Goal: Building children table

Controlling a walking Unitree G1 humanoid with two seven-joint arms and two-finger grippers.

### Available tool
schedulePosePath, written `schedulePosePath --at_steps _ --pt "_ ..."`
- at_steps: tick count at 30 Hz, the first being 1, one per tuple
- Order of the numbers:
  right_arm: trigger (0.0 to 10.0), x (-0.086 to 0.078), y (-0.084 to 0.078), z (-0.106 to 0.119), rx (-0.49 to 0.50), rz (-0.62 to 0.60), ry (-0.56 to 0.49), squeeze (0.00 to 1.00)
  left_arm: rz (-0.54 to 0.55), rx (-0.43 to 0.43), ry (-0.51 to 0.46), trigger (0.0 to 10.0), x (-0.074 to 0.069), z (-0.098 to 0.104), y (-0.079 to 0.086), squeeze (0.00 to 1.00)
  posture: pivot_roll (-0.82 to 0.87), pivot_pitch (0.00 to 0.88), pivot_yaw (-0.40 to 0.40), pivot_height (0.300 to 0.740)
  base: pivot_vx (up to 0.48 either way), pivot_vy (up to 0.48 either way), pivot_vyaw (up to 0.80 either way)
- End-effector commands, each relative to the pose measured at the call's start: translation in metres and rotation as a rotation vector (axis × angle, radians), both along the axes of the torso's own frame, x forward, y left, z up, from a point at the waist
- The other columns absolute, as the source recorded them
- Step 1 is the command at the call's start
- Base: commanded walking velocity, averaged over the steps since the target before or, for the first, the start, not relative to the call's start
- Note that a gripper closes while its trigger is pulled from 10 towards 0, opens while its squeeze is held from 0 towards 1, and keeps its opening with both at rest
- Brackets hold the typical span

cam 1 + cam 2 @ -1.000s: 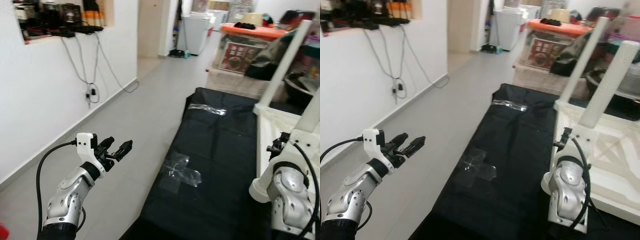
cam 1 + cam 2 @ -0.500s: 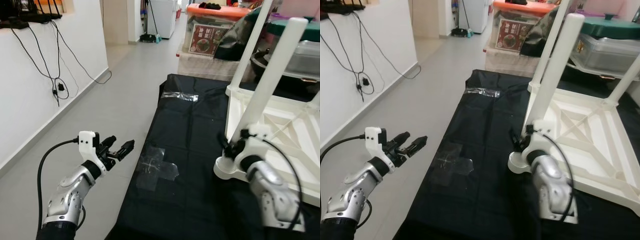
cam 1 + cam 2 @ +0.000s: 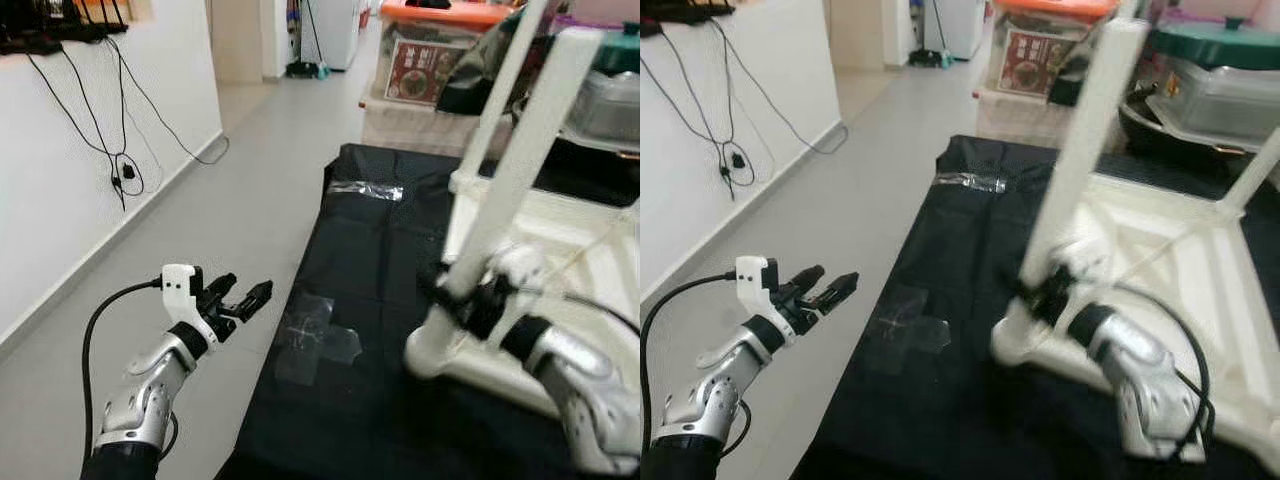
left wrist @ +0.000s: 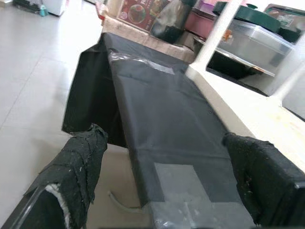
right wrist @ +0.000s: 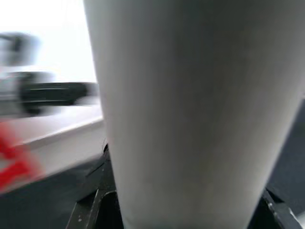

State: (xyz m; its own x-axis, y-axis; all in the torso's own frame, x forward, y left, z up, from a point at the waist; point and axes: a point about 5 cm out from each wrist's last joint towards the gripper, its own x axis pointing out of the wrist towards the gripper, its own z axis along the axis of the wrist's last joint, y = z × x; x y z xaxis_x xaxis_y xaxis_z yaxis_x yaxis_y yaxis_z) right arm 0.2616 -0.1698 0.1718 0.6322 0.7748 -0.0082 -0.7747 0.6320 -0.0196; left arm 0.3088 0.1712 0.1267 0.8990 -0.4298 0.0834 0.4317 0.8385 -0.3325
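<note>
Plainly the children's table (image 3: 560, 250) is a white moulded-plastic piece, lying upside down on the black sheet (image 3: 380, 300) spread over the work table, its legs standing up in the air. It should be light for its bulk and stiff enough to move as one body, but the smooth round legs look slippery, and a long leg will act as a lever on its socket if pulled from high up. So the sound place to take hold is low on the near leg (image 3: 1080, 160), close to the corner where it meets the top. That is where the right gripper (image 3: 470, 300) is, with its forearm reaching in from the lower right; the right wrist view shows the white leg sitting between the black fingers, which appear closed around it, though motion blur leaves the firmness of the contact uncertain. The left gripper (image 3: 240, 298) is held out level over the bare floor, well apart from the table, with its two fingers spread wide and nothing between them, pointing toward the taped patch (image 3: 318, 340) on the sheet.
</note>
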Motion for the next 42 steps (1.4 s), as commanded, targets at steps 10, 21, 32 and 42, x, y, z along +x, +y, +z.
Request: schedulePosePath --at_steps 10,21,32,42 --pt "0.0 0.017 -0.109 -0.089 -0.236 -1.48 0.45 0.0 0.001 0.004 0.01 10.0 -0.002 -0.003 0.001 0.0 -0.1 0.0 -0.059 0.74 0.0 0.0 0.0" --pt "0.0 -0.019 -0.124 -0.1 -0.335 -1.653 0.493 0.0 0.006 0.008 0.006 10.0 -0.001 -0.001 0.003 0.0 -0.11 0.0 -0.056 0.74 0.0 0.0 0.0" --pt "10.0 0.03 -0.051 -0.045 -0.015 -1.289 0.213 1.0 0.012 0.012 0.006 10.0 -0.001 -0.002 0.004 0.0 -0.1 0.0 -0.061 0.74 0.0 0.0 0.0" --pt "10.0 0.025 0.004 0.004 0.089 -0.861 -0.031 1.0 0.007 0.011 0.008 10.0 -0.001 -0.001 0.004 0.0 -0.11 0.0 -0.052 0.74 0.0 0.0 0.0"
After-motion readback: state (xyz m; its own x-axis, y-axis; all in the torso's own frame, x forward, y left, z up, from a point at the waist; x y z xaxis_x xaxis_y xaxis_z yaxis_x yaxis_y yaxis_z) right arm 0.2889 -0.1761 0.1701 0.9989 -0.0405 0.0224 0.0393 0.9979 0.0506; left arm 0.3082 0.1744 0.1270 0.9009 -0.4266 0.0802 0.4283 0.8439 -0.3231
